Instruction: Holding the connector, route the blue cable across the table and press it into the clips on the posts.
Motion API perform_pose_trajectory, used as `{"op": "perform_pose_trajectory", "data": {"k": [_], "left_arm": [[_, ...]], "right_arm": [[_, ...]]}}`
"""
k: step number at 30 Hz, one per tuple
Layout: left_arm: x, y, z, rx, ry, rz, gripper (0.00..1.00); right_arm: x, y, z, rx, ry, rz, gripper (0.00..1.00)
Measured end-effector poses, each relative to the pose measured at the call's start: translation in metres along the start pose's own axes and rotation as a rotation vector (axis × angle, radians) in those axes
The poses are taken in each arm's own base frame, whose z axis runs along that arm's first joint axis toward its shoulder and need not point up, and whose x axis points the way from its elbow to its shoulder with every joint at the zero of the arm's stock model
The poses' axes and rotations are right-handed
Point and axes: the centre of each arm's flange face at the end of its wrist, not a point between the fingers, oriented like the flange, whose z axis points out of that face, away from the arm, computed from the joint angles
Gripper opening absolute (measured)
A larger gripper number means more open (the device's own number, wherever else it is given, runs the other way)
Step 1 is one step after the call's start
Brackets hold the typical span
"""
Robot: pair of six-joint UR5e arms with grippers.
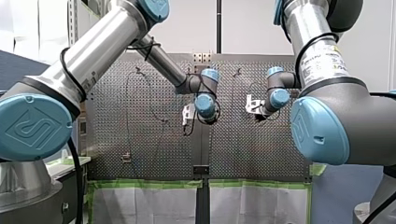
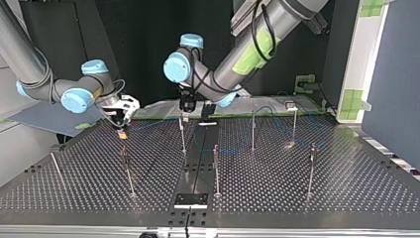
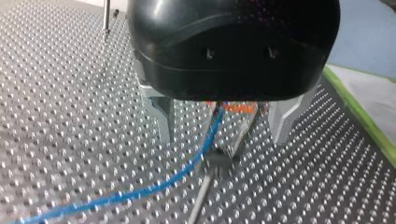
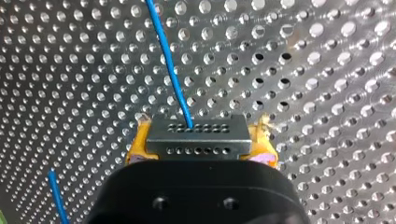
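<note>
The right end effector (image 2: 121, 128) has its yellow pads (image 4: 136, 148) closed on both sides of a small grey metal connector block with rows of holes (image 4: 196, 138). It holds the block a little above the perforated metal desk (image 4: 327, 70). The thin blue cable (image 4: 169, 65) leaves the block's front face and runs ahead of the end effector over the desk.

In the top view this end effector hangs at the desk's far left, beside a thin metal post (image 2: 127, 171).

The black left end effector (image 3: 222, 119) is spread wide, with its metal fingers (image 3: 159, 114) well apart and gripping nothing. The blue cable passes loosely between them and trails away across the desk. Just under the gap stands another slim post with a dark clip head (image 3: 218, 158), and the cable crosses close beside that head.
</note>
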Motion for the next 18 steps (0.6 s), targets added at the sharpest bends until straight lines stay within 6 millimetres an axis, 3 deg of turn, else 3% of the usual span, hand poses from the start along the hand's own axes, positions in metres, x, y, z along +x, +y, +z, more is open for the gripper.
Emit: {"op": "perform_pose_trajectory", "data": {"k": [10, 18], "left_arm": [[-0.022, -0.047, -0.028, 0.049, -0.077, -0.069, 1.00], [-0.007, -0.092, -0.039, 0.093, -0.078, -0.104, 1.00]], "right_arm": [[0.002, 0.017, -0.001, -0.024, -0.006, 0.012, 0.00], [0.009, 0.023, -0.007, -0.010, -0.002, 0.021, 0.00]]}}
